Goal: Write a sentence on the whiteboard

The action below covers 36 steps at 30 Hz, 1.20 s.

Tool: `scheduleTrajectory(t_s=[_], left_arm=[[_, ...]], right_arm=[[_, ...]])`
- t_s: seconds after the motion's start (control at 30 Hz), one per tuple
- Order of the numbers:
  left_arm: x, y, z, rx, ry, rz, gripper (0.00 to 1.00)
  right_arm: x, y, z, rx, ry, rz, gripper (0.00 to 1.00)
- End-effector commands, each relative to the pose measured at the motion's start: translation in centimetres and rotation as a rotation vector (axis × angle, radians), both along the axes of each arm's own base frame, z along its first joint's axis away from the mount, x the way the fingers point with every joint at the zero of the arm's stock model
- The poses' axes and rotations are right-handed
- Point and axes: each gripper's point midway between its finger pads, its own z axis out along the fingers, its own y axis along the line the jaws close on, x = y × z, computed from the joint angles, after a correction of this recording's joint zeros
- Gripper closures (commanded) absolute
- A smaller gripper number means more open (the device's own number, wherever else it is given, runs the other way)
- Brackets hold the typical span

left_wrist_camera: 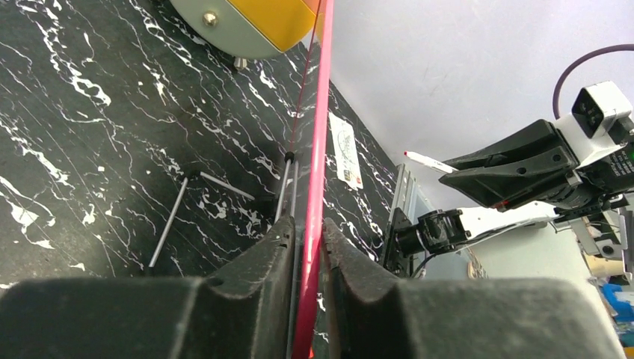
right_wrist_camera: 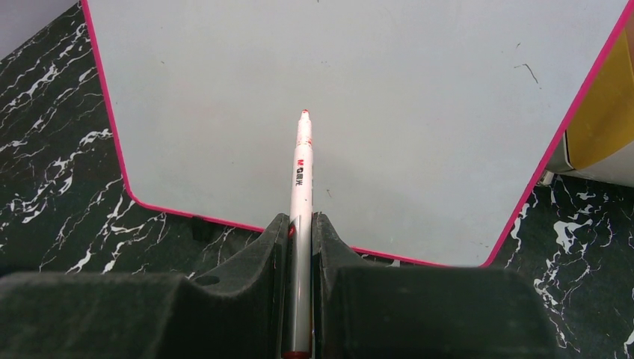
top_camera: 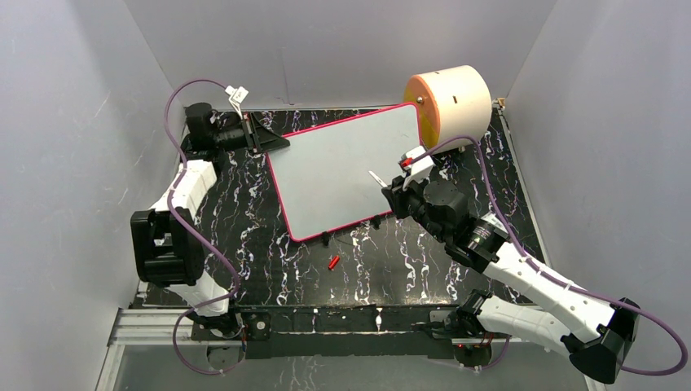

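The whiteboard [top_camera: 346, 171] is a pale board with a pink-red rim, lying slanted on the black marble table. No sentence shows on its face [right_wrist_camera: 336, 90]. My left gripper [top_camera: 273, 140] is at the board's far left corner. In the left wrist view, my left gripper [left_wrist_camera: 306, 247] is shut on the red rim [left_wrist_camera: 318, 149]. My right gripper [top_camera: 391, 191] hovers at the board's near right edge, shut on a white marker [top_camera: 378, 178]. In the right wrist view the marker [right_wrist_camera: 302, 164] runs out of my right gripper [right_wrist_camera: 300, 232], its red tip over the board.
A cream cylinder with an orange face [top_camera: 452, 99] stands behind the board's far right corner. A small red cap [top_camera: 333, 261] lies on the table in front of the board. Thin metal legs [left_wrist_camera: 168, 221] prop the board from below. Grey walls enclose the table.
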Motion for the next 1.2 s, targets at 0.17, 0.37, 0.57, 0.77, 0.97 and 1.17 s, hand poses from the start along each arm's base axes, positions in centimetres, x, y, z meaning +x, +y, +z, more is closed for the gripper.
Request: scheduleTrajectory(t_s=[0.17,0.37,0.57,0.77,0.97,1.17], left_arm=[[-2.6,-0.5,0.6,-0.007,-0.035,-0.049,0.92],[-3.6,-0.5,0.4,-0.003,-0.029,-0.051,0.97],[-4.2,-0.4,0.3,0.012,-0.032,-0.039,1.00],[-4.9,-0.4,-0.2,0.028,-0.043,-0.035,1.00],[-4.6,-0.3,-0.9,0.038,-0.034,-0.028,1.00],[-4.3,-0.3,-1.1,0.041,-0.031,-0.021,1.00]], right_arm=[[0.0,1.1,3.7,0.072,-0.066,0.044,1.00],[-0.2,2.0,4.1,0.056,-0.048,0.085,1.00],[-0.4,3.2,4.7,0.034,-0.025,0.118,1.00],[-0.7,4.5,4.9,-0.016,0.034,0.126,1.00],[-1.2,5.7,4.2,-0.086,0.089,0.115,1.00],[-1.2,7.1,4.1,-0.156,0.106,0.091,1.00]])
